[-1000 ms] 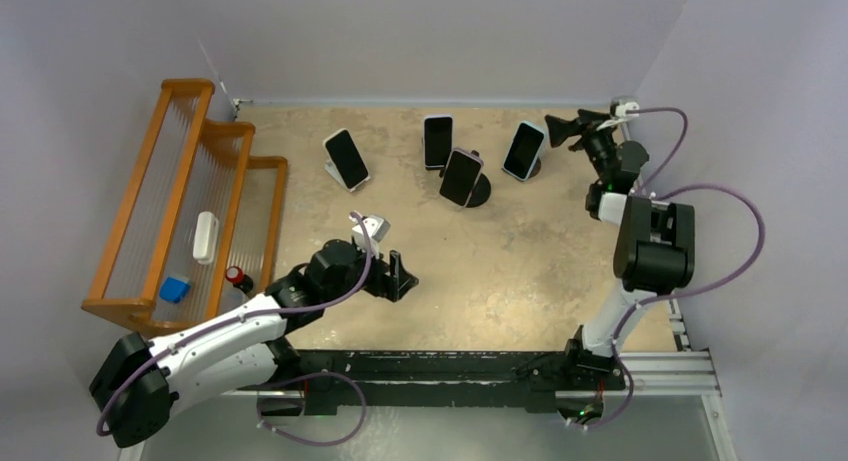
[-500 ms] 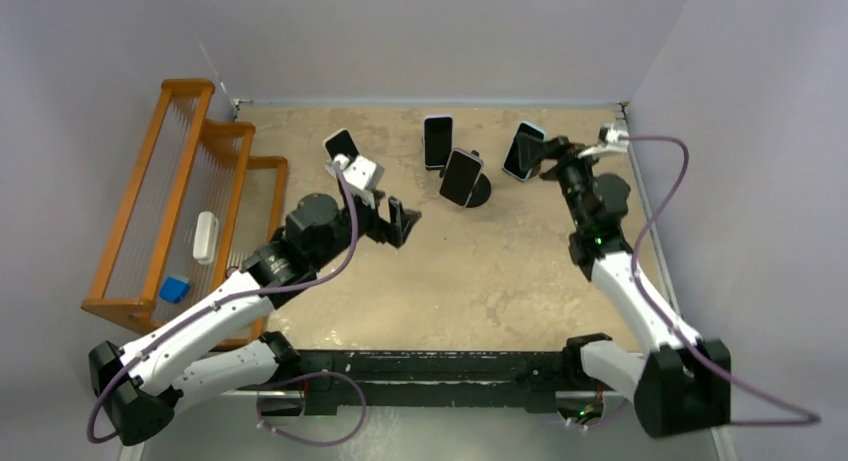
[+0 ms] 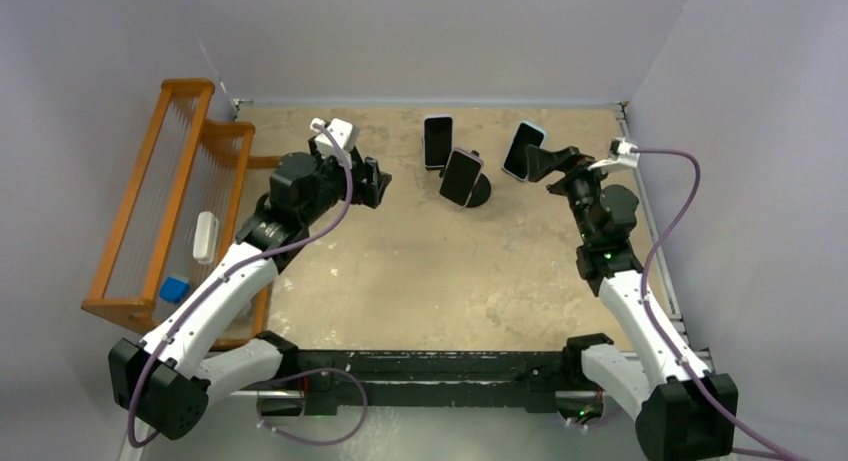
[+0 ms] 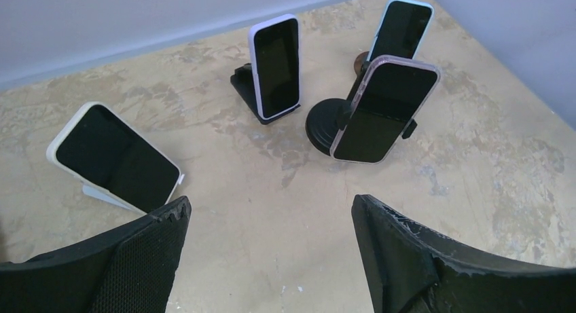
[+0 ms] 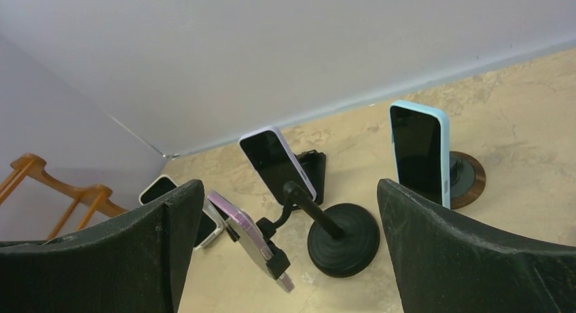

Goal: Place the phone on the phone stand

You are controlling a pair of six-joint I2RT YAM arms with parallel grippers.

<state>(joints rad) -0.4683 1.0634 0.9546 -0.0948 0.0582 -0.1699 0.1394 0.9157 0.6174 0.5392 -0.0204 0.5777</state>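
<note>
Open tabletop (image 4: 272,211) before clustered phones (image 4: 384,113)

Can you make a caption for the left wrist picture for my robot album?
The open left gripper looks out over four phones propped on stands on the tan table.

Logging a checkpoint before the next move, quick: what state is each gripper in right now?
Left gripper: open, holding nothing.
Right gripper: open, holding nothing.
</note>
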